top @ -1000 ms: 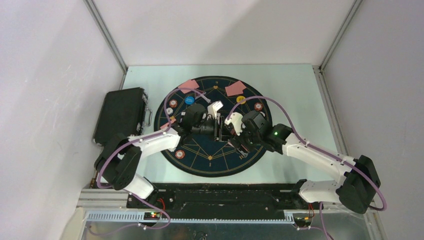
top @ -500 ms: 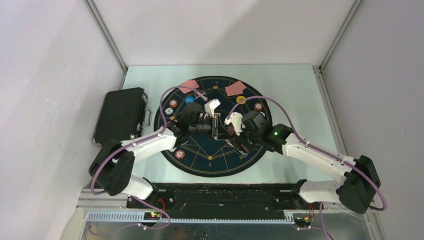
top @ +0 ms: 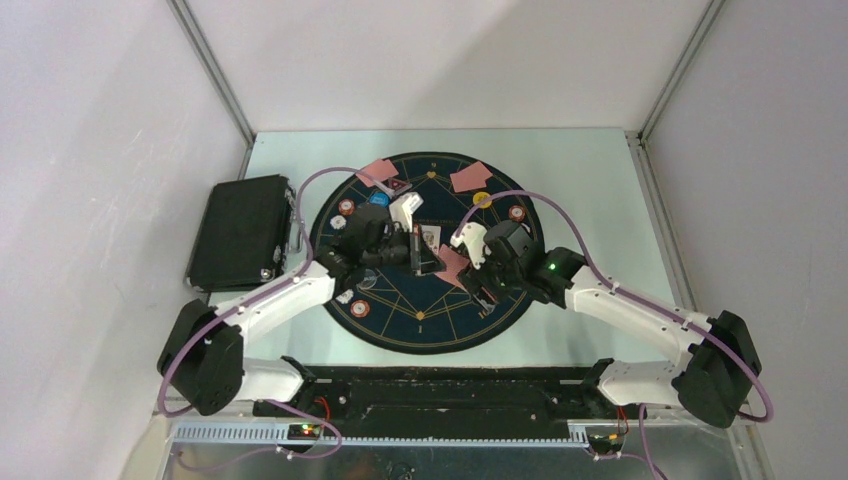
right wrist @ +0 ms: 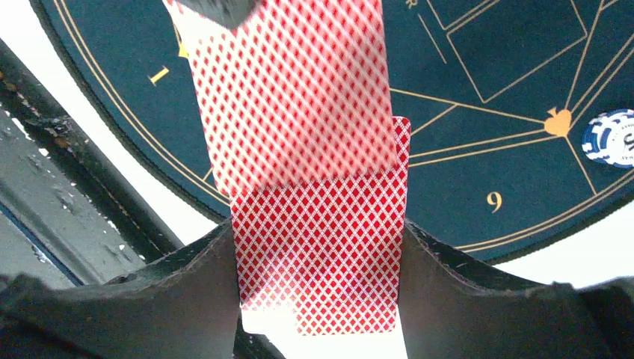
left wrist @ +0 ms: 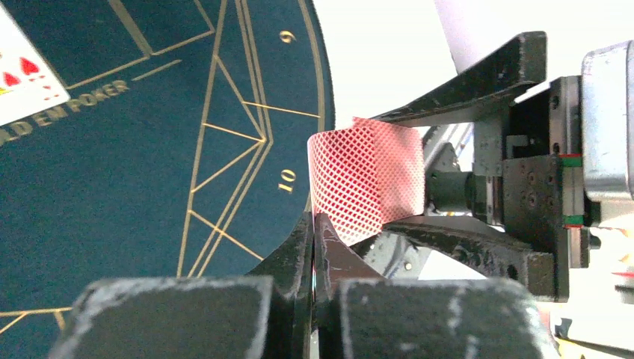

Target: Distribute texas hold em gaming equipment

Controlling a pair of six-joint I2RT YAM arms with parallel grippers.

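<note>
Over the middle of the dark round mat [top: 420,330], the right gripper [right wrist: 320,243] has its jaws clamped on the side edges of a pack of pink-backed playing cards [right wrist: 321,292]. The left gripper [left wrist: 314,239], jaws closed, pinches the top card [right wrist: 291,90], which overlaps the pack. Beyond, on the mat, lie a face-up card [left wrist: 22,75], a blue chip [top: 378,198] and, at the far rim, a pink-backed card [top: 470,177].

Place: I'm looking into a robotics lab test cell.
Walls: plain white panels [top: 90,150], framed by aluminium posts [top: 215,75].
Bench: pale table [top: 590,180]; the arms [top: 640,310] I'm driving are bolted to a black rail [top: 450,395], with purple cables [top: 520,200] exposed.
</note>
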